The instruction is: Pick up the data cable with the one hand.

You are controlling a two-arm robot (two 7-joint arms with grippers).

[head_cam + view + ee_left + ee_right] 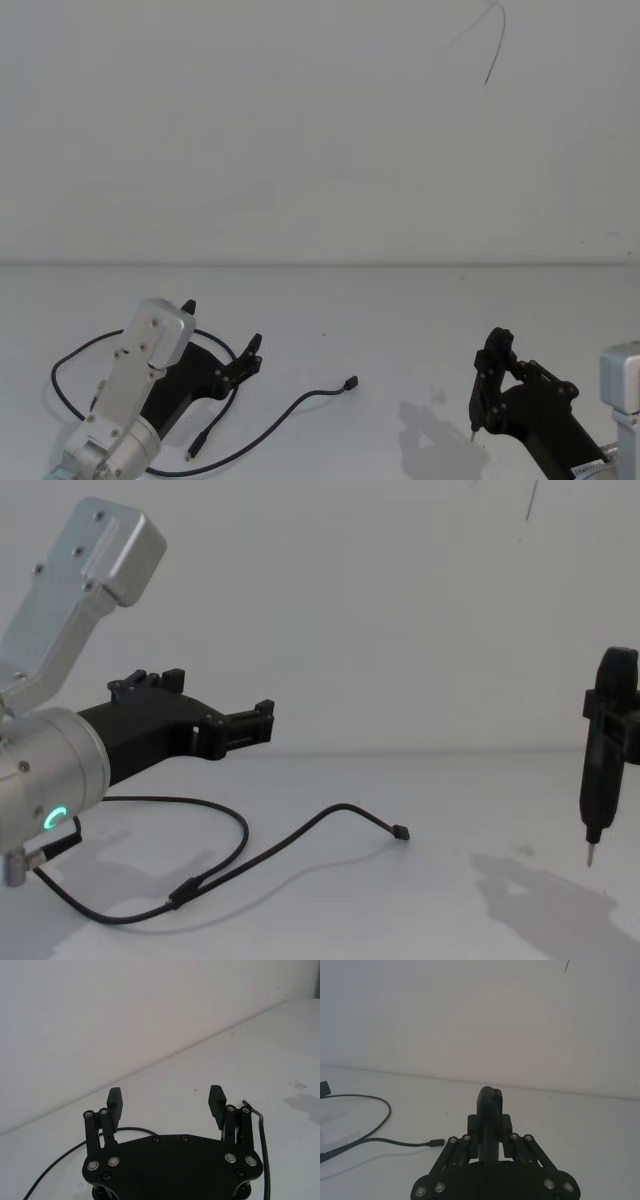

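Left claw [166, 1096], spread wide & empty, hovers above data cable [318, 392] looped on white counter [400, 300]. Right claw [490, 1127], well apart, grips pen-like tool [600, 770], tip down. Chest view shows cable's two ends.

A plain white wall [300, 130] stands at the back, bare but for 1 thin dark curved line [497, 52] high on the right. Below it a white table [400, 300] meets the wall at a straight grey seam. The light is soft and even. Faint grey shadows [435, 430] lie on the table's right part, and a few small specks dot its top.
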